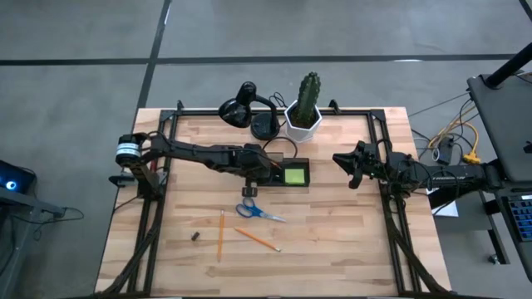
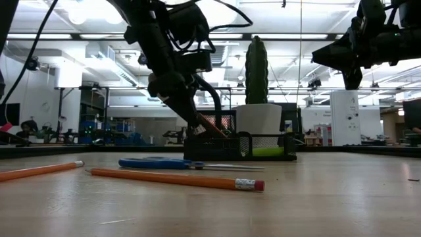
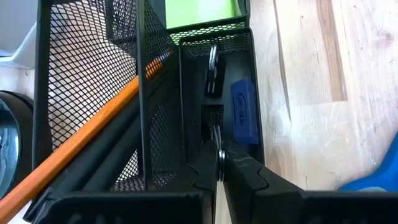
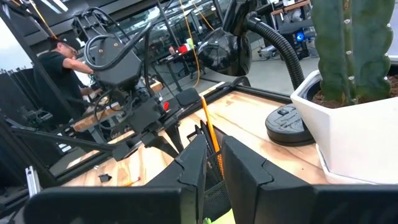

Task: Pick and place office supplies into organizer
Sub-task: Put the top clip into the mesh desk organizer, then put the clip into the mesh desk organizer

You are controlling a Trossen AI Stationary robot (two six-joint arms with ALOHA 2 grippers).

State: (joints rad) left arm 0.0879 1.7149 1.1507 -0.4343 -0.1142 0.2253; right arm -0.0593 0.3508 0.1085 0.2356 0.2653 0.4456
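The black mesh organizer (image 1: 287, 173) (image 2: 263, 146) stands mid-table with the lime-green sticky pad (image 1: 293, 175) (image 3: 199, 12) in it. An orange pencil (image 3: 93, 134) and dark pens (image 3: 106, 162) lean in its tall compartment. My left gripper (image 1: 264, 172) (image 3: 219, 171) reaches down into the narrow compartment, shut on a small dark clip (image 3: 212, 115). Another clip (image 3: 213, 68) and a blue block (image 3: 244, 109) lie there. The scissors (image 1: 258, 212), two pencils (image 1: 221, 235) (image 1: 256, 239) and a dark bit (image 1: 195, 237) lie flat on the table. My right gripper (image 1: 339, 159) (image 4: 213, 165) hovers right of the organizer, open a little. My left gripper pinches the small dark clip by its thin silver wire handle (image 3: 219, 152) between the two fingertips. The fingers come slanting down from the table's left into the organizer's narrow compartment. The clip's dark body hangs beyond the tips; whether it rests on the compartment floor I cannot tell.
A black desk lamp (image 1: 249, 108) and a cactus in a white pot (image 1: 305, 116) stand just behind the organizer. Black frame rails (image 1: 158, 199) run along both table sides. Bare wood (image 1: 332, 241) lies on the near right of the table.
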